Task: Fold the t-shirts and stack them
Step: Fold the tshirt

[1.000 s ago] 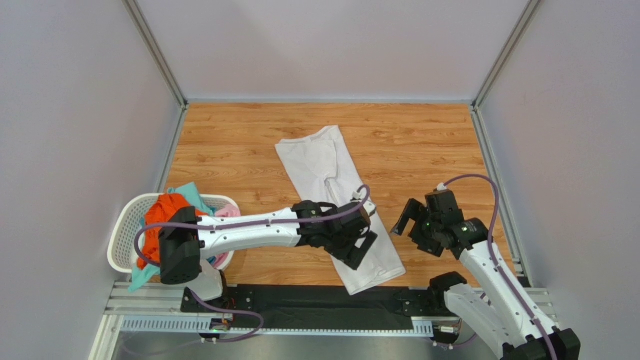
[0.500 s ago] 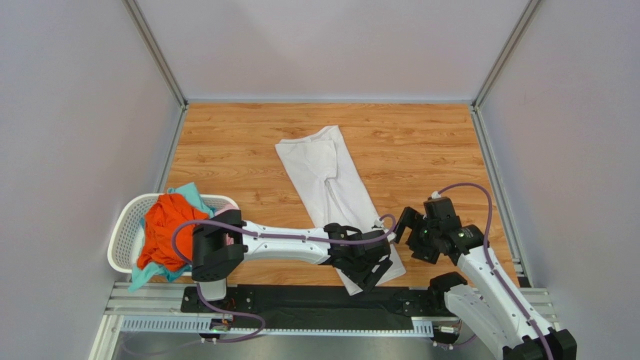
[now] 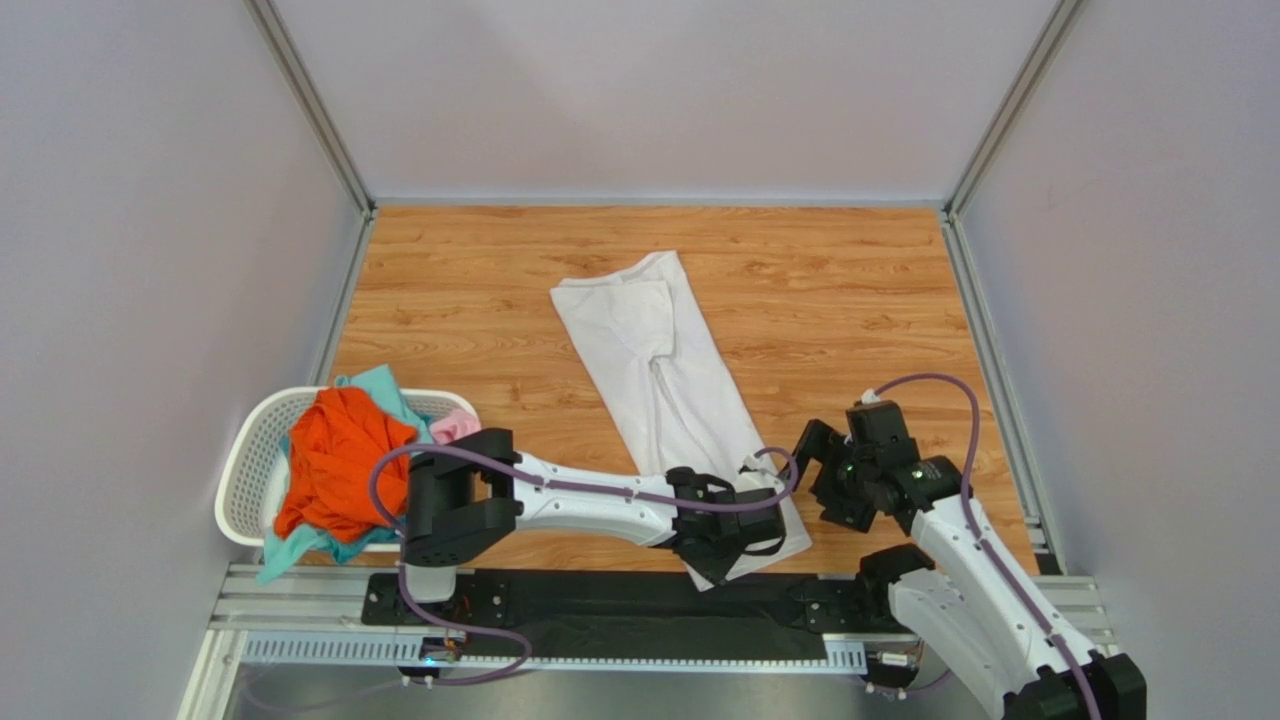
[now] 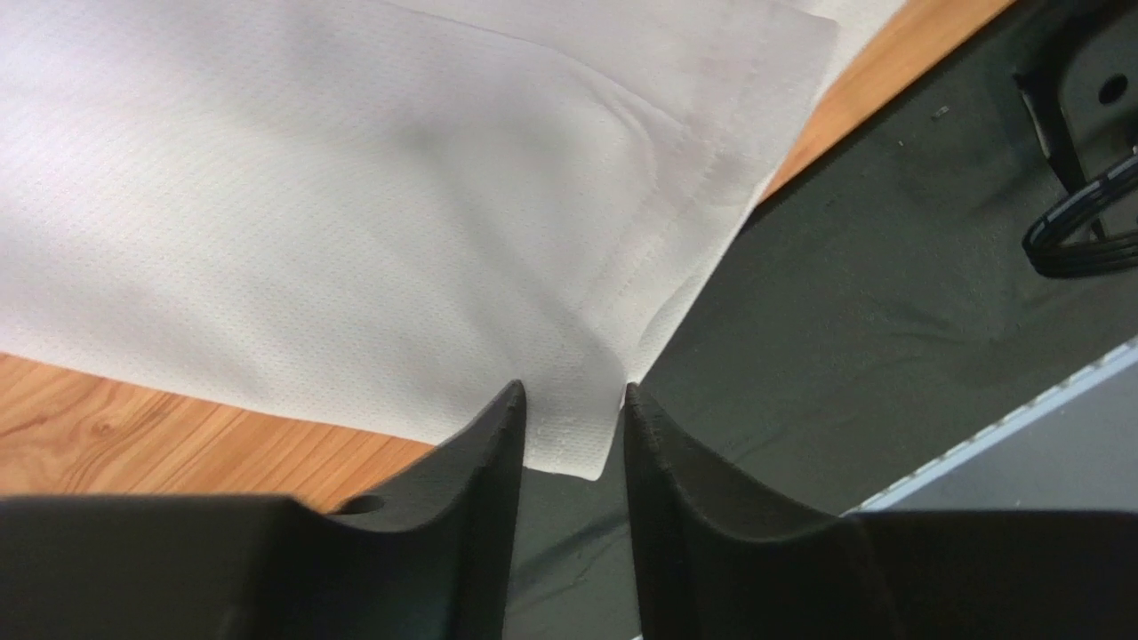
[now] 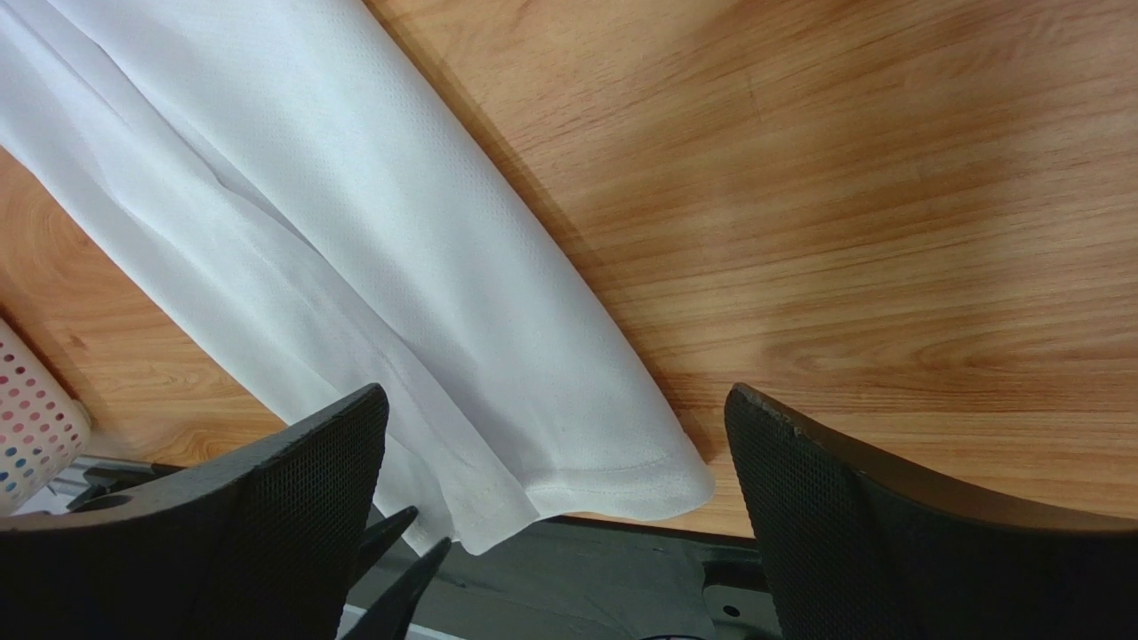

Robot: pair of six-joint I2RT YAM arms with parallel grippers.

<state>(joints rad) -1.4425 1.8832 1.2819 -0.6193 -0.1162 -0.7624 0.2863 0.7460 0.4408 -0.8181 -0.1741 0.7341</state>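
Observation:
A white t-shirt (image 3: 661,360) lies folded into a long strip, slanting from mid-table to the near edge. Its near corner (image 4: 588,427) overhangs the black base strip (image 4: 868,334). My left gripper (image 3: 736,548) sits at that corner; in the left wrist view its jaws (image 4: 572,390) stand narrowly apart with the corner between the fingertips. My right gripper (image 3: 827,477) hovers wide open just right of the strip's near end (image 5: 628,480), with nothing gripped. Orange (image 3: 338,458), teal (image 3: 376,387) and pink (image 3: 458,425) t-shirts lie piled in the basket.
The white perforated laundry basket (image 3: 248,465) stands at the near left, its edge also in the right wrist view (image 5: 27,414). Grey walls with metal rails enclose the wooden table (image 3: 842,300). The arms' black base strip (image 3: 631,608) runs along the near edge.
My left arm has slid down the strip to its near corner and its jaws have narrowed there. The right gripper has dropped lower and nearer to the shirt's end, staying open.

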